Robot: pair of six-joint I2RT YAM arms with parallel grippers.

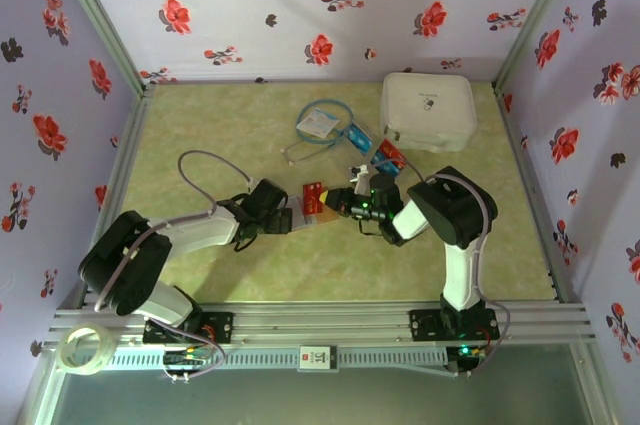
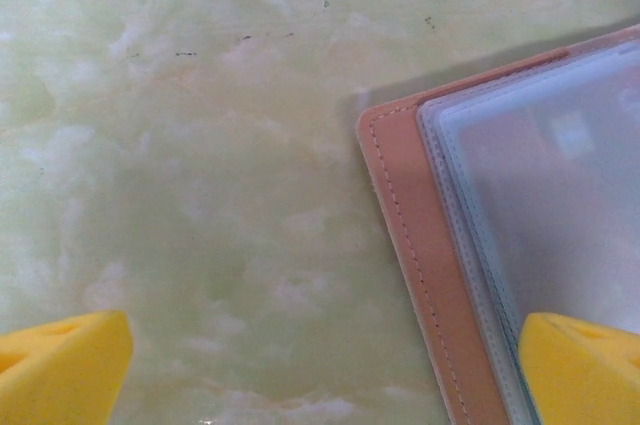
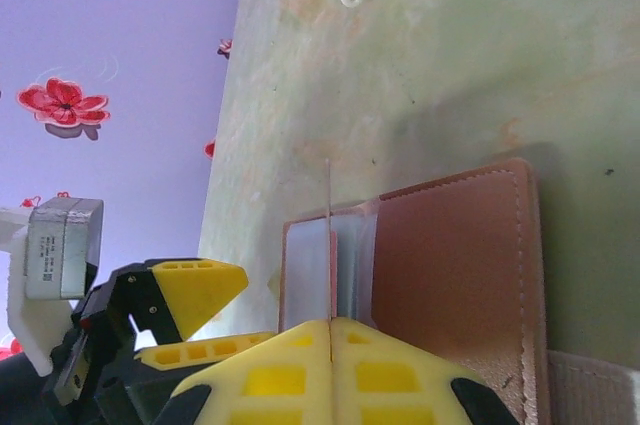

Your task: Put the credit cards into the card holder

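The pinkish-tan card holder [image 1: 313, 215] lies open on the green table, its clear greyish sleeves [image 2: 550, 195] facing up. My right gripper [image 3: 330, 323] is shut on a red credit card [image 1: 316, 190]. The right wrist view shows that card edge-on [image 3: 329, 235], standing upright over the sleeves [image 3: 310, 265]. My left gripper [image 2: 325, 370] is open at the holder's left end, one yellow finger [image 2: 585, 370] over the sleeves and the other [image 2: 65, 365] over bare table. More credit cards, red [image 1: 391, 154] and blue [image 1: 360, 134], lie behind the right arm.
A large white square case [image 1: 428, 110] sits at the back right. A white packet and a blue stethoscope with grey ear tubes lie behind the holder. A tape roll [image 1: 82, 350] rests on the front rail at left.
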